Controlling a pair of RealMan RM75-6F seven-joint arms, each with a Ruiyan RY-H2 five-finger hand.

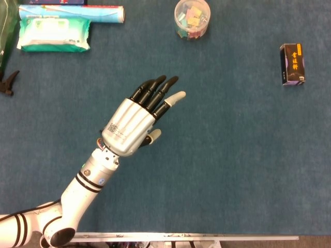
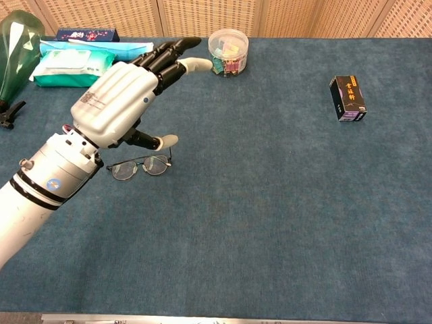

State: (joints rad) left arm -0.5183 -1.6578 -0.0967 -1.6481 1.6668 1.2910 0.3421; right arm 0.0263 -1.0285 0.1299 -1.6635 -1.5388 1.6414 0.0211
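Our left hand (image 2: pixel 121 101) hovers palm-down, fingers stretched apart, grasping nothing, above the thin wire-framed glasses (image 2: pixel 140 166) lying flat on the blue felt table (image 2: pixel 270 202). The head view hides them under the hand. We can't see our right hand.

The desk (image 2: pixel 283 223) is covered edge to edge with a dark blue-teal, felt-like cloth of fine, even texture. Along its near edge, at 6 o'clock, a pale metal strip (image 1: pixel 181 238) is seen. Behind the far edge, from 11 to 1 o'clock in the chest view, a wall of light tan perforated panels (image 2: pixel 209 17) is seen, divided by narrow upright seams. The lighting is soft and even, and only faint shadows are cast.
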